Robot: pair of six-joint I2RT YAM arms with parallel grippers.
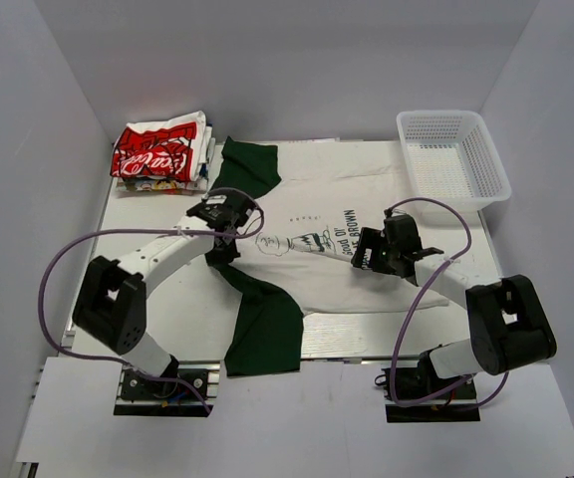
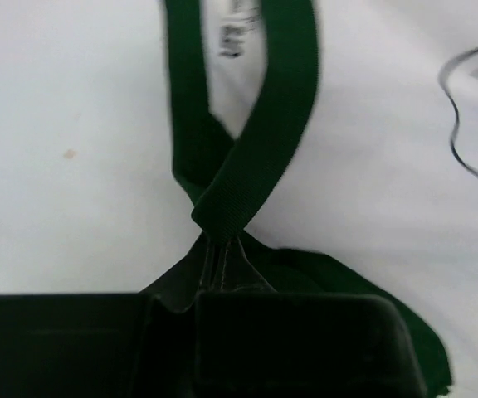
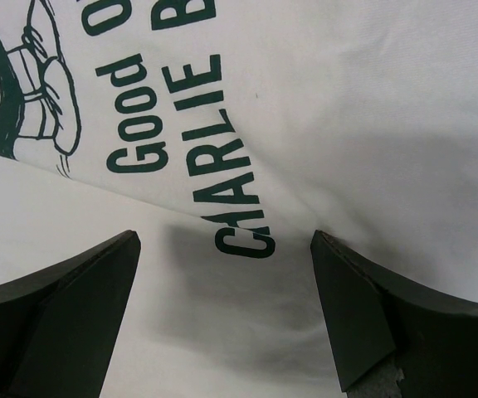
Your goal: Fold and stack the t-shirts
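Observation:
The white tee (image 1: 367,189) with dark green sleeves (image 1: 265,329) and Charlie Brown print lies spread across the table. My left gripper (image 1: 229,227) is at its neckline, shut on the dark green ribbed collar (image 2: 264,157), which twists into a loop above the closed jaws (image 2: 214,249). My right gripper (image 1: 367,257) is open, low over the chest print. In the right wrist view its fingers (image 3: 226,240) straddle a fold crossing the green "CHARLIE" lettering (image 3: 222,157). The folded tees (image 1: 157,151), the top one white with red print, sit at the far left corner.
A white plastic mesh basket (image 1: 453,159) stands at the far right corner, touching the tee's hem edge. White walls close in the left, right and back. The tee's lower sleeve reaches the near table edge.

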